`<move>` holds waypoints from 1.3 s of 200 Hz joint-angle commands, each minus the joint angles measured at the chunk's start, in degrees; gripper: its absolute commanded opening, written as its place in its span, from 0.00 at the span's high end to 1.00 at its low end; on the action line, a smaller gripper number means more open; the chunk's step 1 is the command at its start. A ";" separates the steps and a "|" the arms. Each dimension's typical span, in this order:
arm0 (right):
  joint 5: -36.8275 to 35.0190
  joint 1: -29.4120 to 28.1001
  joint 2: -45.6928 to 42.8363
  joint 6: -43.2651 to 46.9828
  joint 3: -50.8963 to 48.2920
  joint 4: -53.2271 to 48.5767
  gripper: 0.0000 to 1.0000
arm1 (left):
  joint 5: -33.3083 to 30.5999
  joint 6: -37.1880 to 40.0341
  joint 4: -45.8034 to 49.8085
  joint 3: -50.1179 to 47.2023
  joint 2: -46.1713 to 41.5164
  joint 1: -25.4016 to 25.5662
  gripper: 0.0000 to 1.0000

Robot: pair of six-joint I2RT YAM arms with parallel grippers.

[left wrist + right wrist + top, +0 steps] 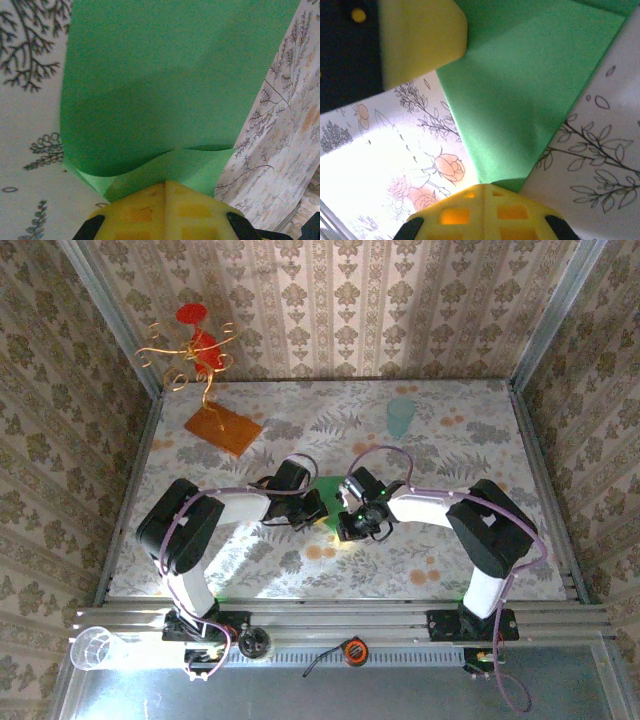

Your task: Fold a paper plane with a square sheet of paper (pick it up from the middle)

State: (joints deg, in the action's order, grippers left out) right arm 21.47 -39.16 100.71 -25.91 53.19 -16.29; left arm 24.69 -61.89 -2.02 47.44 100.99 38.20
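Mid-tabletop (470,445): green paper plane (165,90) lies between left hand (165,186) and right hand (484,187), both closed, pinching its opposite edges; orange board (223,428) and pale cup (400,416) stand well apart behind.

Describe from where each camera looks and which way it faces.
Top external: above and behind the arms, looking down at the floral-patterned table; both arms show, left gripper and right gripper meeting at the green folded paper.
Left wrist: on the left arm, looking along its shut yellow fingers at that paper.
Right wrist: on the right arm, looking past its shut yellow fingers at the paper's corner; the left gripper's finger shows too.
Shared: both wrist views show the same paper.
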 commanded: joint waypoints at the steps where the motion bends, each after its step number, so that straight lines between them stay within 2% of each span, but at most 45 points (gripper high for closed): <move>1: 0.32 0.07 -1.59 1.17 -2.87 -6.97 0.98 | -2.36 1.51 4.48 -0.25 2.46 -0.31 0.97; 39: -0.25 0.24 -5.11 1.49 -4.06 -7.13 0.97 | -2.36 1.55 4.50 -0.27 2.39 -0.32 0.97; 82: 0.95 0.24 -7.17 -1.08 -2.99 0.17 0.92 | -2.36 1.68 4.53 -0.07 2.02 -0.31 0.97; 195: -3.00 0.27 1.81 -2.06 2.70 -2.09 0.97 | -1.22 3.06 4.65 2.11 0.91 -0.40 0.97; 236: -3.73 0.29 3.25 -2.45 2.49 -3.49 1.00 | -0.51 5.87 -2.35 2.18 -4.93 -0.31 0.97; 260: -4.44 0.17 3.60 -3.22 2.37 -3.59 1.00 | -1.21 8.95 -0.97 3.12 -7.79 0.10 0.96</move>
State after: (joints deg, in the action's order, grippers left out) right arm 19.92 -39.13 102.10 -27.68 55.31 -16.95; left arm 24.56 -57.65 -1.76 48.82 97.62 38.17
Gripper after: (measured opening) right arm 0.063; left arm 0.066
